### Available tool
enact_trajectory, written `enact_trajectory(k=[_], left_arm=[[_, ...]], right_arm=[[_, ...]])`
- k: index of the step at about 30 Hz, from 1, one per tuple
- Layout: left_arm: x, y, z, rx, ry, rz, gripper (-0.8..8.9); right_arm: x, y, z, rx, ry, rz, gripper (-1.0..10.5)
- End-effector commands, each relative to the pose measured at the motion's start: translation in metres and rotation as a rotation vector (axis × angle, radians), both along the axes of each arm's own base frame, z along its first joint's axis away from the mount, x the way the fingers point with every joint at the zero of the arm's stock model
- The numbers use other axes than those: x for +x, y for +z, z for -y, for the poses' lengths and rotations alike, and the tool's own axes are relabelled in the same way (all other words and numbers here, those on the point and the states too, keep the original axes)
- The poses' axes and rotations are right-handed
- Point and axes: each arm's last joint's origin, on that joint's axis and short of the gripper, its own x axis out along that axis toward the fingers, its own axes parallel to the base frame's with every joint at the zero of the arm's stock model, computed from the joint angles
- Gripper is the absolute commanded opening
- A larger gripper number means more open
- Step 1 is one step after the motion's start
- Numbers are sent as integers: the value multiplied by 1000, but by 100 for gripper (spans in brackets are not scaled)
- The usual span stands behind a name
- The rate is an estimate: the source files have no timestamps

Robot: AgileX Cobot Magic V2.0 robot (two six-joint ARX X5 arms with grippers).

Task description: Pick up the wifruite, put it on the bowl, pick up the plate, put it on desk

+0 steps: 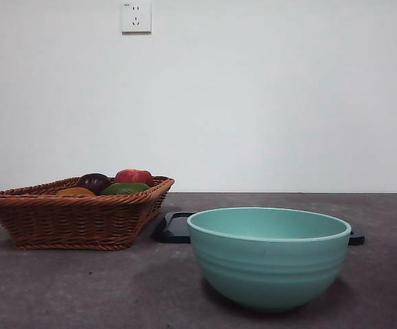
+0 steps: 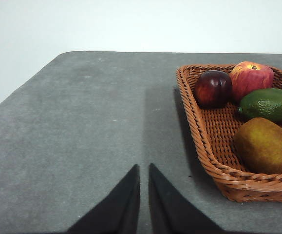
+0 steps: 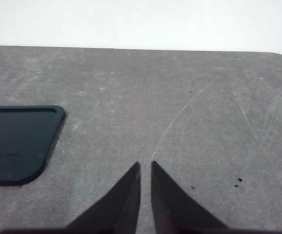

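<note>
The orange-tan wifruite (image 2: 266, 145) lies in the brown wicker basket (image 2: 214, 156), nearest my left gripper; its top shows in the front view (image 1: 75, 192). The mint-green bowl (image 1: 268, 255) stands empty at the front of the dark grey desk (image 1: 81, 288). A flat black plate (image 1: 173, 227) lies on the desk behind the bowl; its corner shows in the right wrist view (image 3: 14, 146). My left gripper (image 2: 144, 171) is shut and empty above the desk beside the basket. My right gripper (image 3: 145, 168) is shut and empty above bare desk (image 3: 204, 122) beside the plate.
The basket (image 1: 75, 219) at the left also holds a dark purple fruit (image 2: 213, 88), a red-yellow apple (image 2: 251, 77) and a green avocado (image 2: 267, 104). A white wall with a socket (image 1: 136, 17) stands behind the desk. The desk's far edge is far off in both wrist views.
</note>
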Motion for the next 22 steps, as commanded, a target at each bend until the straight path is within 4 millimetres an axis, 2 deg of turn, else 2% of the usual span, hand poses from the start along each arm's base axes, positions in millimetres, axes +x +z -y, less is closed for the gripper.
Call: enact_trajectory(k=[1,22], left_arm=[[1,-7,0,0,7,-27,27],[1,-7,0,0,7,-27,27]], right_arm=[[0,-2,0,4,3,-10,32],[0,-1,0,3,2,8,31]])
